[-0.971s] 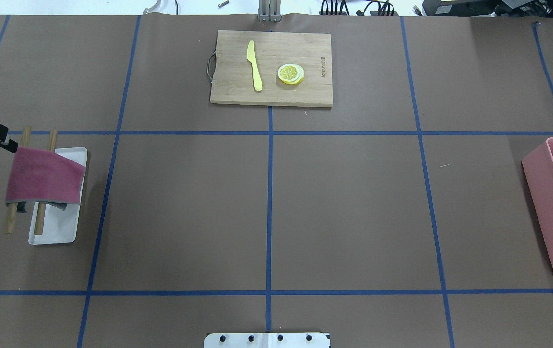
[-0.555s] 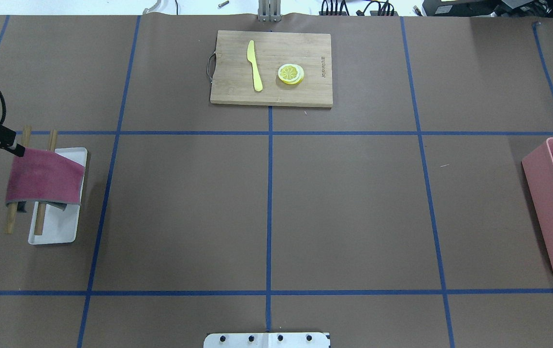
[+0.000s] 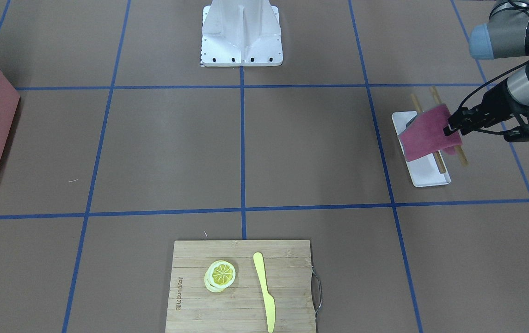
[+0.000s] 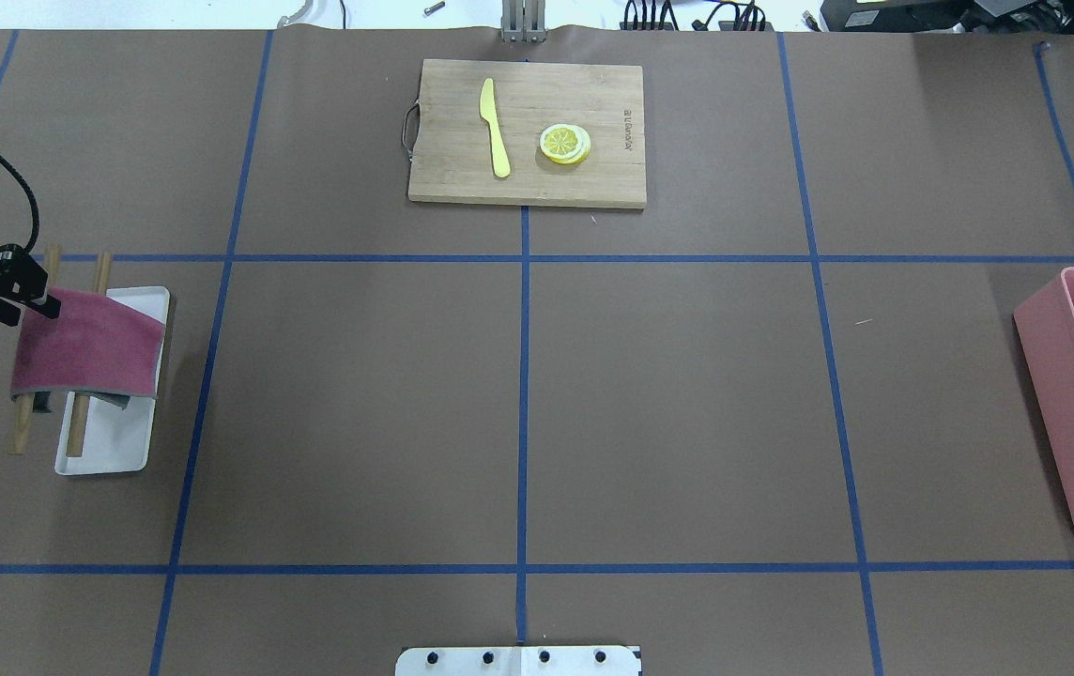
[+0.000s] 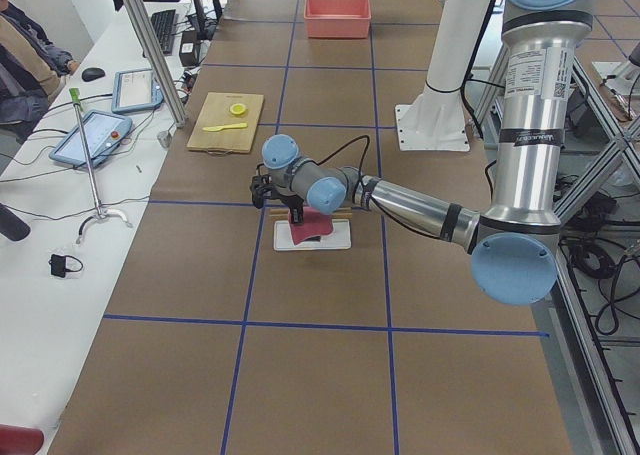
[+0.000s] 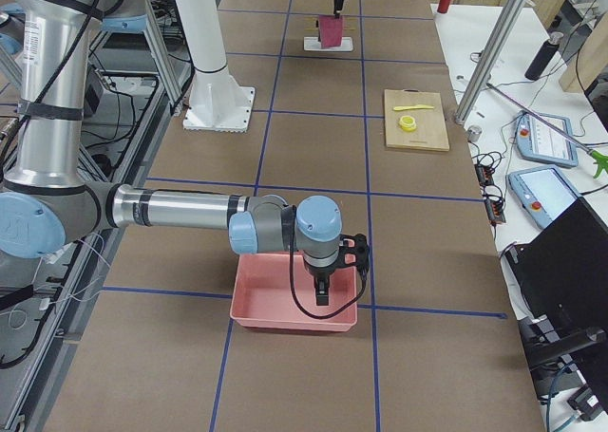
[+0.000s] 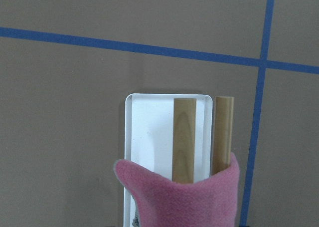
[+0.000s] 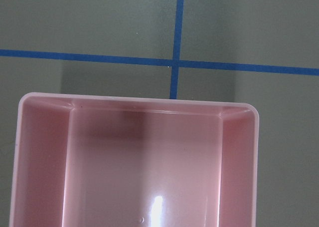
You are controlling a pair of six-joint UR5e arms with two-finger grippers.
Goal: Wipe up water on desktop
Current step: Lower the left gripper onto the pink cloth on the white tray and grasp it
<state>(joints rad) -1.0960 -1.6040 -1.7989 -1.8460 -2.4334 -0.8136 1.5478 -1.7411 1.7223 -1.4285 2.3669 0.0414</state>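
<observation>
Since a second ago the left gripper (image 4: 35, 300) has slid in from the 9 o'clock edge of the overhead view. It now sits at the far-left corner of the cloth (image 4: 86, 347), which has kept its place. Its fingertips meet that corner, but they are still closing and not yet clamped on it (the wrist camera shows only pink fleece rising at the bottom of its view).

The cloth drapes over two sticks (image 4: 77, 427), both held up above the level of the white tray (image 4: 115, 441). All of this is at 9 o'clock on the desktop (image 4: 359, 404), the brown taped surface under everything.

At 12 o'clock the board (image 4: 462, 183) carries a yellow knife (image 4: 496, 127) and a lemon slice (image 4: 563, 144), a little apart. At 3 o'clock stands the pink bin (image 4: 1063, 404). The right gripper (image 6: 321, 294) hangs over it, seen only from the side, so I cannot tell how its fingers are set.
</observation>
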